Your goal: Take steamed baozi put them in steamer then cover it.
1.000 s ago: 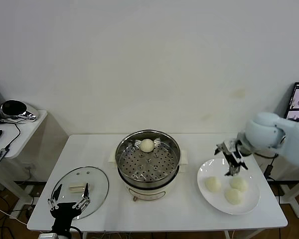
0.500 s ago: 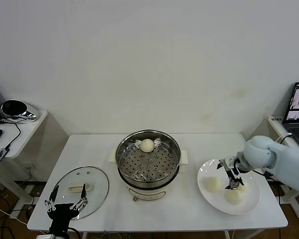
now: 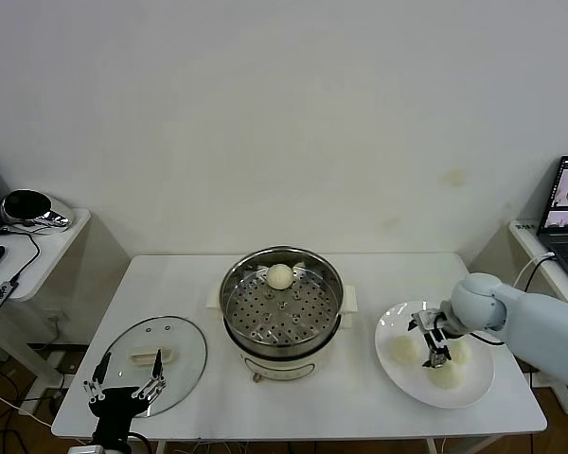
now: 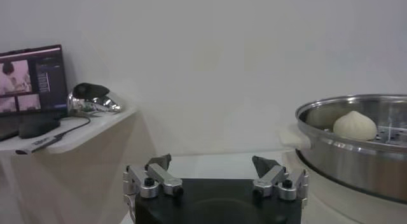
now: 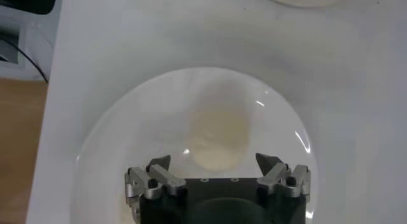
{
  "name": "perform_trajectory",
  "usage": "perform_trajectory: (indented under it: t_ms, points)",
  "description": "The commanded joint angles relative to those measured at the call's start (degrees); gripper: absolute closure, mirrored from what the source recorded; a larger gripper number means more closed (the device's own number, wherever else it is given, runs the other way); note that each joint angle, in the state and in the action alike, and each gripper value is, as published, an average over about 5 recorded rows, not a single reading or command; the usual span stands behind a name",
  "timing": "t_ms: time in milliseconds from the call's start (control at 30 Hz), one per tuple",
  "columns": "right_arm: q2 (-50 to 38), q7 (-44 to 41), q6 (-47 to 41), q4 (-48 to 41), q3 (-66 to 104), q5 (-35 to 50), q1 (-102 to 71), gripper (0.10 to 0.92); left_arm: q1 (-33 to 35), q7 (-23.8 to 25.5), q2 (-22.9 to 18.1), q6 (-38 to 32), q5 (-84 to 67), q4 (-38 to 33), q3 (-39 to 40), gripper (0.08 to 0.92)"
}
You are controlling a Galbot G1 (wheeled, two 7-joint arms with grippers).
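**Q:** Which bun do you go for, and where does it lie from your working gripper?

**A:** Your right gripper (image 3: 434, 342) hangs over the white plate (image 3: 475, 391), fingers spread and holding nothing. In the right wrist view one bun (image 5: 218, 135) sits straight ahead, centred between the two fingertips (image 5: 159, 163), so the move you need looks like a plain drop, no sideways correction. A bun is round, so it has no long axis to line up with.

**Q:** And the other buns?

**A:** From the head view, one bun (image 3: 399, 348) lies at about nine o'clock of the gripper, another (image 3: 444, 375) at about five o'clock, and a third peeks out at three o'clock, mostly hidden. I can't tell which of these is the one the wrist view shows.

**Q:** Where does the bun go afterwards?

**A:** Into the steamer (image 3: 280, 301), at nine o'clock from the plate, where one bun (image 3: 279, 276) already sits at the far side of the tray. The right arm is clearly nearer the plate.

**Q:** The left arm?

**A:** Your left gripper (image 3: 124, 389) waits open at the near edge of the glass lid (image 3: 152, 352), which lies flat on the table (image 3: 360, 402) at nine o'clock of the steamer.
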Motion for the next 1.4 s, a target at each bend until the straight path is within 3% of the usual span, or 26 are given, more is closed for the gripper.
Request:
perform_trajectory:
  t_ms: [33,533,733,1100,1400]
  points:
    - [2.93,0.19,0.33,-3.12,2.83,-1.08,-3.39,0.206,0.03,0.0,0.0,0.02,-0.03,0.06,-0.05,0.177]
    - [2.08,-1.39,0.02,-2.39,3.32,-0.78,-1.87,0.403,0.22,-0.1,-0.35,-0.11,0.03,-0.09,0.11,0.177]
    - [-1.51,-3.28,-0.28,0.58,1.84,1.76,4.47,0.428,0.24,-0.13,-0.31,-0.2,-0.03,-0.08,0.15,0.177]
    - [-3.59,-4.35,-4.96,8.23,-14.24,18.44,36.43,0.423,-0.48,-0.17,0.35,-0.07,-0.21,-0.08,0.77,0.177]
    - [14.17,1.59,-13.37,10.62,-24.76,36.21,53.79,0.416,-1.59,-0.21,0.78,0.02,-0.33,0.49,1.39,0.177]
